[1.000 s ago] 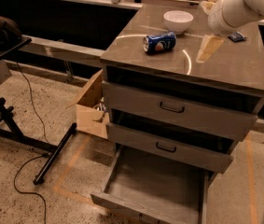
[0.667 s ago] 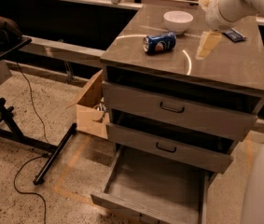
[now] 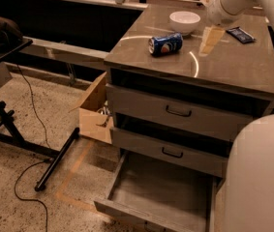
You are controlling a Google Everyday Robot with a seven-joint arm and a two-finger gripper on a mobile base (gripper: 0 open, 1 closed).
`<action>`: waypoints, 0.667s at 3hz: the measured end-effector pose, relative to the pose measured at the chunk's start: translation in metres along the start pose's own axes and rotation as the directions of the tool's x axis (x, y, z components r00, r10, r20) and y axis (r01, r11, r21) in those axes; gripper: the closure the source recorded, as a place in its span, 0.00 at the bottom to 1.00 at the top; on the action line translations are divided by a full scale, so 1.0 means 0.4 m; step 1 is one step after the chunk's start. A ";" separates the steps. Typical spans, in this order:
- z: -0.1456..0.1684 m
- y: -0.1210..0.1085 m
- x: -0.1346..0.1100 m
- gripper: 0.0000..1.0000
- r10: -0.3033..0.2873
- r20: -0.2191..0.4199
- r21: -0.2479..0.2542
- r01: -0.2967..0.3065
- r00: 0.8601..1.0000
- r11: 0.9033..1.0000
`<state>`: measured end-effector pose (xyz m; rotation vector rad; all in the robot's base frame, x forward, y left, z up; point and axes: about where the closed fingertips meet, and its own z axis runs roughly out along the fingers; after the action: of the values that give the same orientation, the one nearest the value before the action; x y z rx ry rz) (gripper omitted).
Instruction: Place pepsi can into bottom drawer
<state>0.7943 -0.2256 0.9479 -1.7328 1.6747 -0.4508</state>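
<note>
Grey metal bench (image 3: 233, 66), flat top with a dull sheen, boxy cabinet under it. White rounded robot body (image 3: 260, 173) fills the lower right. Bottom drawer (image 3: 160, 192) is pulled out, a wide shallow tray with a flat grey floor. Two upper drawers (image 3: 175, 112) are partly open, with black handles. Open brown cardboard box (image 3: 94, 115) sits on the speckled floor left of the cabinet. White round bowl (image 3: 185, 21) sits at the back of the bench. Pepsi can (image 3: 165, 44), a blue cylinder, lies on its side on the bench top just in front of the bowl. Tan gripper (image 3: 211, 36) points down just right of the bowl, apart from the can; it is open.
</note>
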 end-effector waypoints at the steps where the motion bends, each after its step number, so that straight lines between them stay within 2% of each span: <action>1: 0.019 -0.008 -0.012 0.00 -0.008 0.029 -0.021 0.008 1.000 1.000; 2: 0.032 -0.009 -0.037 0.00 -0.040 0.065 -0.048 0.043 0.997 0.998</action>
<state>0.8038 -0.2086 0.9443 -1.8014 1.6200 -0.3724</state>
